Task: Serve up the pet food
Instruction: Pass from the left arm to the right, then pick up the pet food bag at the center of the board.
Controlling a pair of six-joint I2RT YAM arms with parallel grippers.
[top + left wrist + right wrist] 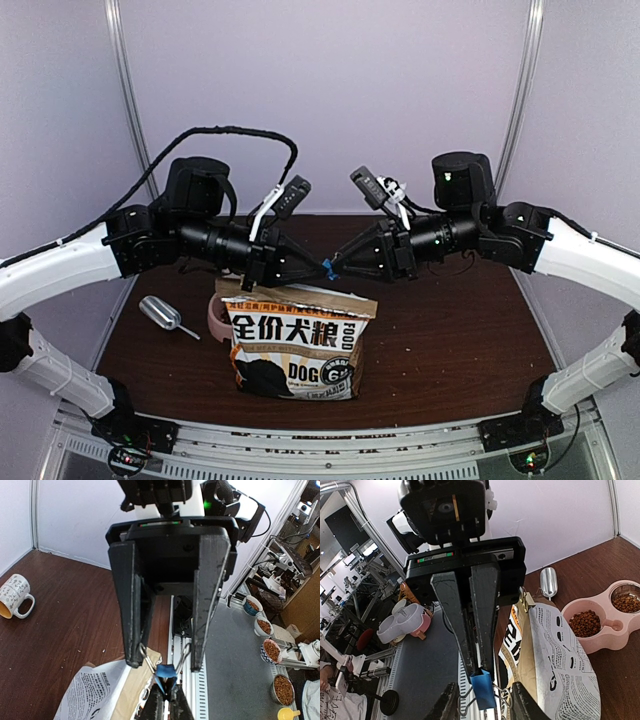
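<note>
My two grippers meet tip to tip above the bag's top in the top view. My left gripper is shut on the body of a blue binder clip point(328, 268) point(483, 689). My right gripper has its fingers pressed on the clip's two wire handles point(145, 656). The kraft dog-food bag point(298, 340) point(560, 660) stands below. Brown kibble point(585, 623) fills both wells of the pink double bowl point(600, 639), which sits mostly hidden behind the bag in the top view point(214, 318).
A silver scoop point(165, 315) point(548, 582) lies left of the bag. A patterned mug point(14, 596) lies on its side on the table. Several bowls of kibble point(272, 650) stand on a bench beyond the table. A small metal clip point(524, 600) sits on the bag's top corner.
</note>
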